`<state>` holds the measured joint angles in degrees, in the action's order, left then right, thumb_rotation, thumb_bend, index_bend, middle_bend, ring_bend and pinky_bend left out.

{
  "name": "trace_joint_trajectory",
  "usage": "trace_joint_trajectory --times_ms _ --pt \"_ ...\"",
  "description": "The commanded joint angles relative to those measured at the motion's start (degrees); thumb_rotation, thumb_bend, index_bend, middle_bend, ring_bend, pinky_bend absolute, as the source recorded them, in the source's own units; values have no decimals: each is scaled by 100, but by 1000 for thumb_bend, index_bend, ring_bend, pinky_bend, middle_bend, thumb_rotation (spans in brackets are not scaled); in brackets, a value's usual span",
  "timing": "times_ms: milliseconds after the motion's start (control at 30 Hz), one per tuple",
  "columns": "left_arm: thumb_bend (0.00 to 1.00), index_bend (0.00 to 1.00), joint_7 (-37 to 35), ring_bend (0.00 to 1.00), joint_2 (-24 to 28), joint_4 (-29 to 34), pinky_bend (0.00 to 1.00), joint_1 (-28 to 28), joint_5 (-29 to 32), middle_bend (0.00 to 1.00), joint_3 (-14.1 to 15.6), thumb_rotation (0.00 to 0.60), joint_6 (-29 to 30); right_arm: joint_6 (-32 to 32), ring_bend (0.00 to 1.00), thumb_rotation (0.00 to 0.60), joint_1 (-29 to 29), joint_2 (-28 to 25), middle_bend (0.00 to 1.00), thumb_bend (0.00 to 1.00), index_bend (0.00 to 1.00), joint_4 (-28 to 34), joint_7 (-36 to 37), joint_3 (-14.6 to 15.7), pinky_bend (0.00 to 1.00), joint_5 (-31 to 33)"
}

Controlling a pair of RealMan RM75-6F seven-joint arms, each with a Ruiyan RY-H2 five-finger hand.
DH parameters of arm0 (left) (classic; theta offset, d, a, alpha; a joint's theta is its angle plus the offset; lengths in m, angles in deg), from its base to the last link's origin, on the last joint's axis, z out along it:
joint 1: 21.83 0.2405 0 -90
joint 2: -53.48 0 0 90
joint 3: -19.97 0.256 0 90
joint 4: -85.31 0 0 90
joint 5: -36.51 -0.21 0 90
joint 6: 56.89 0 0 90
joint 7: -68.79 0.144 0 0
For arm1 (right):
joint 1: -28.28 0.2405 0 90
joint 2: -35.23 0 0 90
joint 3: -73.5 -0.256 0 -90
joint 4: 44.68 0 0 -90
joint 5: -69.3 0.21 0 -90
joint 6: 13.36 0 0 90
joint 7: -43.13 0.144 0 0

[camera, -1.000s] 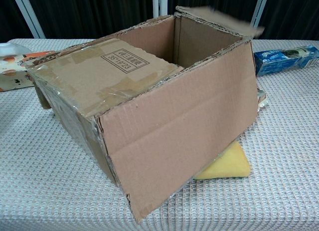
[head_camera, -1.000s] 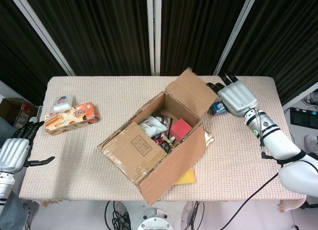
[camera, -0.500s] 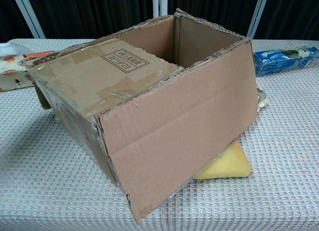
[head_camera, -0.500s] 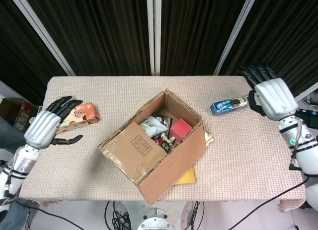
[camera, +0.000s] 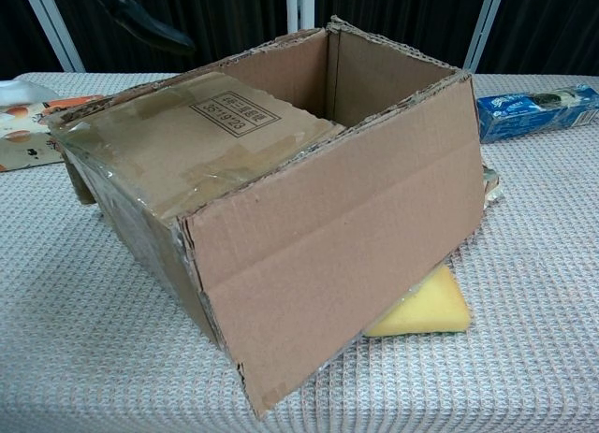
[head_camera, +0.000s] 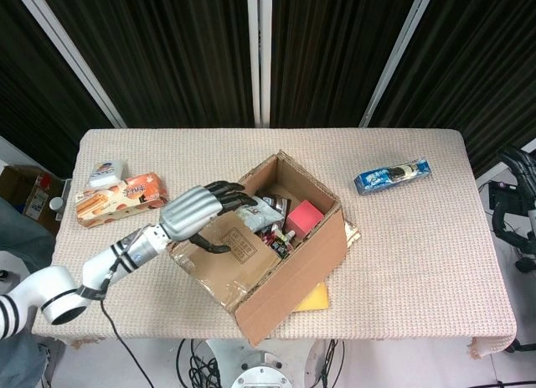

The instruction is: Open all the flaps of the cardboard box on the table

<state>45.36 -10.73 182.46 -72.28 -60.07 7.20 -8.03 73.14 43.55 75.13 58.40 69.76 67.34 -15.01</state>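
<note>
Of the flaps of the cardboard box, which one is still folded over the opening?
The flap with the printed label, on the cardboard box's left end, under the left hand. It lies flat over the opening, while the other end is open and shows the contents.

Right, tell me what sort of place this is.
Probably a lab or test room rather than a home: black curtains hang behind the cloth-covered table, cables trail under it, and the cardboard box looks staged.
</note>
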Motion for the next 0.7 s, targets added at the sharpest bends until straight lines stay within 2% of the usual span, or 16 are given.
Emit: trace_joint_trajectory --times_ms 33,267,467,533,600,700 --pt "143 189 -27 126 -324 -253 183 -287 86 239 79 532 -277 277 0 600 -345 179 0 609 0 -292 116 204 0 -289" --pt "143 228 252 126 -553 -509 182 -542 97 263 288 530 -490 553 0 600 -591 242 0 616 0 -496 234 117 0 -227" --pt "162 282 400 125 -425 -401 182 -647 186 291 467 526 -686 551 0 600 -607 327 0 618 0 -594 306 21 0 -250" --pt "213 290 394 125 -358 -361 182 -687 207 297 517 512 -748 506 0 600 -594 347 0 620 0 -616 326 -6 0 -251" --pt "315 295 359 125 -325 -335 182 -703 227 303 537 484 -722 470 0 600 -579 370 0 622 0 -635 341 -43 0 -235" --pt "414 300 328 124 -330 -347 182 -707 225 303 535 444 -602 439 0 600 -568 398 0 623 0 -651 370 -81 0 -235"
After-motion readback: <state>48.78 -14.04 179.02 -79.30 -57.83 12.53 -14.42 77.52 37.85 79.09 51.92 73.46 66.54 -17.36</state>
